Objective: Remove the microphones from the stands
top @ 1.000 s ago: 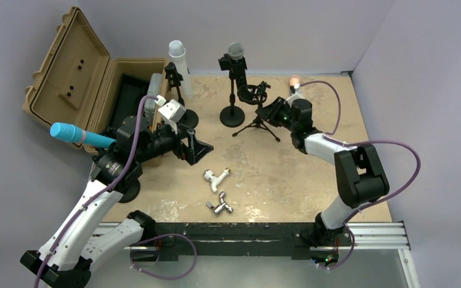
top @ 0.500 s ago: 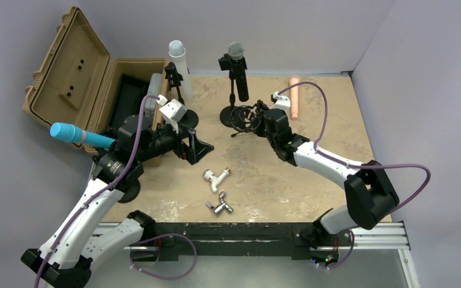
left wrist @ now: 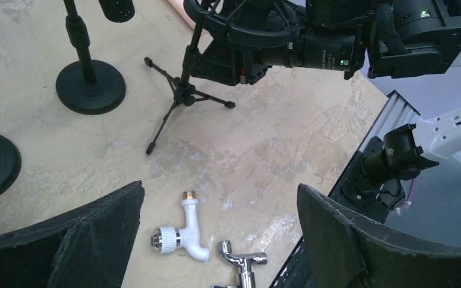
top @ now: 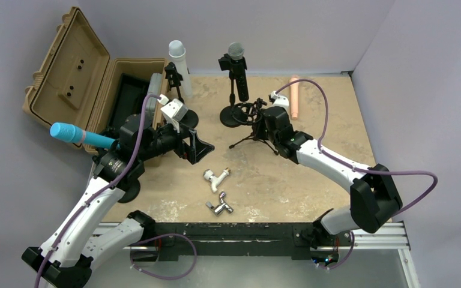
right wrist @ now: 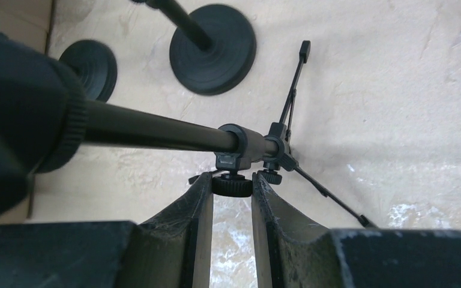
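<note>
Right pincer [right wrist: 232, 179] clamped on tripod knob [right wrist: 232, 187], left pincer [left wrist: 219, 189] spread wide over tabletop [left wrist: 276, 138], white fitting [left wrist: 186, 234] near front edge

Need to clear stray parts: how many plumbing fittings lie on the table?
2. A white plastic fitting lies near the middle of the table; a chrome fitting lies just beside it, toward the near edge. Others may be hidden behind larger items.

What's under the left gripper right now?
A white pipe fitting and a chrome tap lie on the table below the open left gripper. Its fingers hide the table either side.
</note>
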`<state>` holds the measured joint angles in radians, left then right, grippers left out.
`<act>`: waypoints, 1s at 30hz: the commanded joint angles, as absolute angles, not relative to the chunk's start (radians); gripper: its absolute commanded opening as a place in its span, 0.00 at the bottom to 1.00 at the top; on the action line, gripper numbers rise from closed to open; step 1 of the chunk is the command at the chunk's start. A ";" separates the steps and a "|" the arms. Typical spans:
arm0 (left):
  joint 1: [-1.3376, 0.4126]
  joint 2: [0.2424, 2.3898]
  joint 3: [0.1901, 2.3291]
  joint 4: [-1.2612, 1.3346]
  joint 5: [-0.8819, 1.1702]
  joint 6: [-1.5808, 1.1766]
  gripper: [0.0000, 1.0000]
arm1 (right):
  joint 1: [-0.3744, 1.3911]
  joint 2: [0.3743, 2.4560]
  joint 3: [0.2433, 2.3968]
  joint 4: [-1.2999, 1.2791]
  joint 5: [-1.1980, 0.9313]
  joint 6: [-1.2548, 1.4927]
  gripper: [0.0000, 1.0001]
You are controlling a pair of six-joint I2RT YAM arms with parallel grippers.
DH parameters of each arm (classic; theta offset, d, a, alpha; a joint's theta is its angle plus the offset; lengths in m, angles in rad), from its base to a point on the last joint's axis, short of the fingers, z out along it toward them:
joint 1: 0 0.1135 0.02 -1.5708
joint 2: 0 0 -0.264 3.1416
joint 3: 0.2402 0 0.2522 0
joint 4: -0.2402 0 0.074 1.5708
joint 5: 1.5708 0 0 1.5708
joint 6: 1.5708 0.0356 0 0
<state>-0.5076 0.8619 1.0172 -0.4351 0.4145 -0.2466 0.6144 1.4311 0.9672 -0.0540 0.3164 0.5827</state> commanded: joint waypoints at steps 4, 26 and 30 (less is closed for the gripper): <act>-0.515 0.860 1.063 -0.419 0.412 -0.235 0.95 | 0.595 1.387 1.009 -0.040 0.153 0.584 0.00; -0.516 0.858 1.066 -0.423 0.414 -0.233 0.95 | 0.394 1.326 0.769 0.311 -0.394 0.636 0.68; -0.519 0.863 1.066 -0.424 0.414 -0.232 0.95 | 0.368 1.376 0.725 0.466 -0.523 0.742 0.65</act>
<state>-0.5121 0.8619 1.0229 -0.4397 0.4145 -0.2462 0.3786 1.3453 0.7624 0.2401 -0.2878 0.6315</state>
